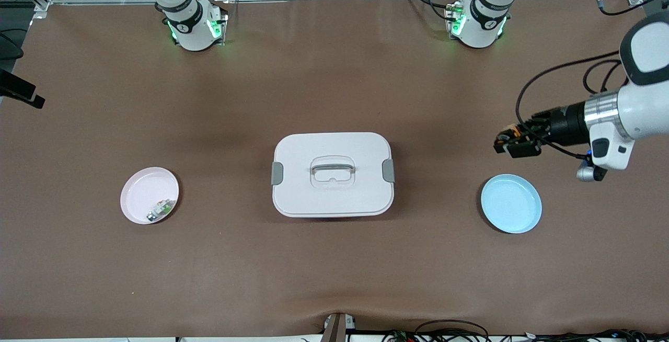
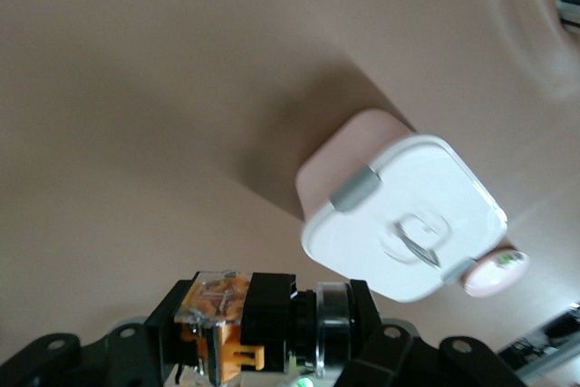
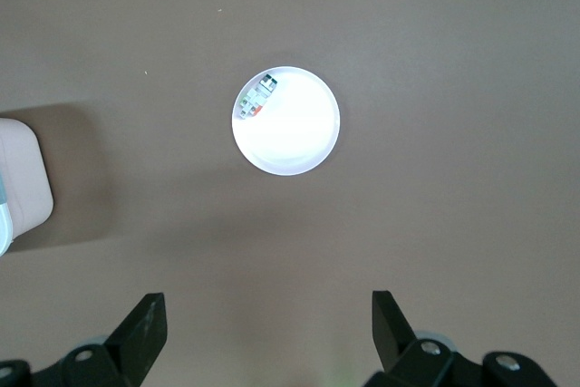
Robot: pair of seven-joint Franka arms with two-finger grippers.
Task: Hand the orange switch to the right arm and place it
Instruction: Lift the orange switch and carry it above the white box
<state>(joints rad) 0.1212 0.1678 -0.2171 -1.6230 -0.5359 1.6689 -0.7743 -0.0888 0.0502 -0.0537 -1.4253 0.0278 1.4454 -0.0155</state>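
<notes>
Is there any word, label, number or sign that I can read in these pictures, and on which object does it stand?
None can be read.
White lidded box: no print shows.
Pink plate and blue plate: plain.
Small green-and-white part in the pink plate: too small to tell any marking.
Orange switch, held in the left gripper: no legible marking.

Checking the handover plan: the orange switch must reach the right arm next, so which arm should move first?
Probably the left: its gripper is shut on the orange switch, up above the blue plate. The right gripper hangs open over the pink plate.
</notes>
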